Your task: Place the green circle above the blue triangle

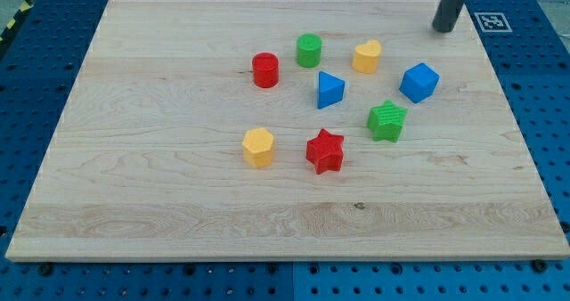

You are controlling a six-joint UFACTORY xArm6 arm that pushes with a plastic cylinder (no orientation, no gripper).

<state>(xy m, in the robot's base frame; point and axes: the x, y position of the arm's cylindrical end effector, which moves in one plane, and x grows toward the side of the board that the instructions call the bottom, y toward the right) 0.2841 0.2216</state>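
Note:
The green circle [308,50] stands on the wooden board near the view's top centre. The blue triangle [329,90] lies just below it and a little to the right, a small gap between them. My tip [443,28] is at the view's upper right, near the board's top edge, well to the right of both blocks and touching none.
A red circle [264,70] sits left of the green circle. A yellow heart [366,57] and a blue cube [419,82] lie to the right. A green star [386,120], a red star [325,151] and a yellow hexagon [258,147] lie lower. The board [134,203] rests on a blue pegboard.

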